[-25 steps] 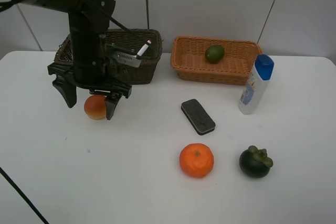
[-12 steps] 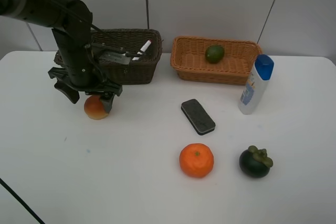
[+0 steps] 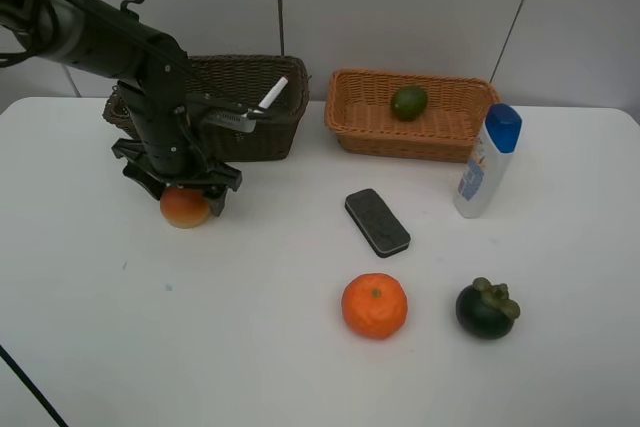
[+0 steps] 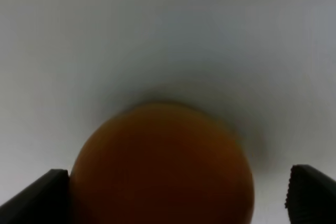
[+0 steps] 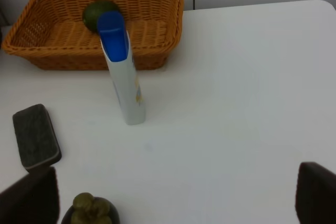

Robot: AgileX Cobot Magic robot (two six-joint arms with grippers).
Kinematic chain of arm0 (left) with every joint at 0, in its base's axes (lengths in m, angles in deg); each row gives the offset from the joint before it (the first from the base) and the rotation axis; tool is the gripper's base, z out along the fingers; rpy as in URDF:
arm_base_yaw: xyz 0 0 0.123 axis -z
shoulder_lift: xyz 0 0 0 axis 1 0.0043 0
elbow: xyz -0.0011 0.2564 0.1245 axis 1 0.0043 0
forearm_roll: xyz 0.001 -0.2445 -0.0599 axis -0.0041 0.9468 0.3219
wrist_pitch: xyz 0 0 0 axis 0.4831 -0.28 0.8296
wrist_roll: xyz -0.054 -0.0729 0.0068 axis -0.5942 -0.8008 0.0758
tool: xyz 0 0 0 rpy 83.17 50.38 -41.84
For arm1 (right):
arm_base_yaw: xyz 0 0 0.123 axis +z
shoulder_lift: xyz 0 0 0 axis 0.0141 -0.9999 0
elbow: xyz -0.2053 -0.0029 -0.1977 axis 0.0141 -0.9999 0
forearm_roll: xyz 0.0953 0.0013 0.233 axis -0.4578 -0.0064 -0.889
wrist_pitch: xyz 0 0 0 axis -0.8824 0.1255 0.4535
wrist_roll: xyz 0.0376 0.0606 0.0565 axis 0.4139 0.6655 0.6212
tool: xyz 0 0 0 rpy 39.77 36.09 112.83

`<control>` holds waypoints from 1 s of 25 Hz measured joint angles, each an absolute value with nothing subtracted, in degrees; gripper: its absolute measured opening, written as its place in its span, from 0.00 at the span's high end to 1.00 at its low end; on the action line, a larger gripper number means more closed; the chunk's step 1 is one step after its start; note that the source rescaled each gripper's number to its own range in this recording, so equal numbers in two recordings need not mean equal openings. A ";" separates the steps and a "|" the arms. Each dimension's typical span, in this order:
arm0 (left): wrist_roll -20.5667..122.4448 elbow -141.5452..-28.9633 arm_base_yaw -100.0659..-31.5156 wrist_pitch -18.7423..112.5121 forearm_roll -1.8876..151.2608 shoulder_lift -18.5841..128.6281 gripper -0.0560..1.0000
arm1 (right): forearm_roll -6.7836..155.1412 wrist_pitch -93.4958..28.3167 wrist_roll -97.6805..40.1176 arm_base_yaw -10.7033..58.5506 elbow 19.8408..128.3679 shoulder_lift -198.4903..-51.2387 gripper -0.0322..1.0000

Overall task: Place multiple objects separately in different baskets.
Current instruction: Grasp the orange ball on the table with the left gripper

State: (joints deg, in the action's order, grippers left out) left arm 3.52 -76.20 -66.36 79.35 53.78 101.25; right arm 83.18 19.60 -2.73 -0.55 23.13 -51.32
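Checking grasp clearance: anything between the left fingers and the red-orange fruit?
Nothing visible. The left gripper stands open over the red-orange fruit; the wrist view shows the fruit between the fingers with nothing else there.

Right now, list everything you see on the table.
Dark brown wicker basket: one, back left.
White marker: one, leaning in dark basket.
Light orange wicker basket: one, back centre.
Green round fruit: one, inside light basket.
Blue-capped white bottle: one, upright, beside light basket.
Black eraser block: one, centre.
Orange round fruit: one, front centre.
Dark round fruit: one, front right.
Red-orange round fruit: one, left, between open jaws.
Left gripper: one, black, straddling red-orange fruit.
Right gripper: one, black, open, empty.
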 joint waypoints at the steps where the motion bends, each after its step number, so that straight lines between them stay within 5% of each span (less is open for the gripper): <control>1: 3.52 -76.20 -66.36 78.83 53.78 101.82 0.00 | 83.18 19.60 -2.73 -0.55 23.13 -51.32 0.00; 19: 3.59 -76.27 -66.36 75.70 53.45 103.99 0.00 | 83.23 19.60 -2.73 -0.55 23.13 -51.32 0.00; 21: 3.55 -76.32 -66.36 75.86 53.68 103.99 0.06 | 83.23 19.60 -2.73 -0.55 23.13 -51.32 0.00; 24: 3.55 -76.39 -66.31 76.71 54.09 104.10 0.33 | 83.23 19.60 -2.73 -0.55 23.13 -51.32 0.00; 25: 3.55 -76.39 -66.31 77.25 54.03 104.10 0.34 | 83.23 19.60 -2.73 -0.55 23.13 -51.32 0.00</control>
State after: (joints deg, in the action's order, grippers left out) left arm 3.55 -76.39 -66.31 77.25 54.03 104.10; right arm 83.23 19.60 -2.73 -0.55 23.13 -51.32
